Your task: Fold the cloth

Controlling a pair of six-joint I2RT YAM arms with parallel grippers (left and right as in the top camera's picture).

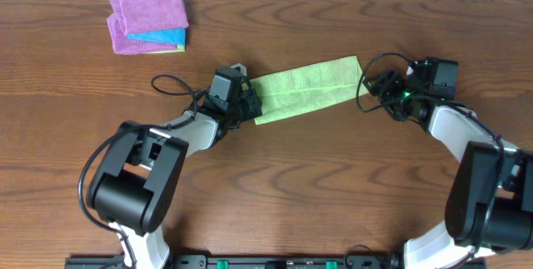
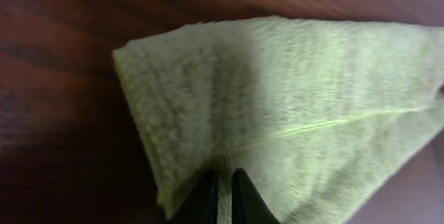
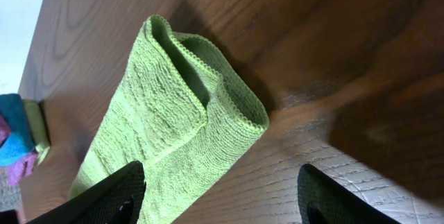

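Starting at the far left of the overhead view, a pile of folded cloths (image 1: 150,19) in pink, blue and yellow lies near the back of the table (image 1: 333,194), well apart from the work and seemingly no part of this step. Toward the middle, the left claw (image 1: 248,105) is at the left end of the green cloth (image 1: 308,90). Its wrist view shows its fingers (image 2: 246,197) drawn narrow with a thin bit of the cloth's edge pinched between them, so it is holding that end. The cloth lies flat on the wood between the two arms as a long narrow band, slanting up toward the right. A crease line runs along its length, and the right wrist view shows doubled, turned-over edges at its right end, so the lengthwise folding looks done. At the right, the right claw (image 1: 373,86) is just beside that end with its fingers (image 3: 111,196) spread wide and gripping nothing; the end of the cloth rests on the table ahead of it. By these pictures the task is perhaps halfway: the cloth is a strip, not yet a compact square like those in the pile. What seems left is to take the right end and bring one end over onto the other.
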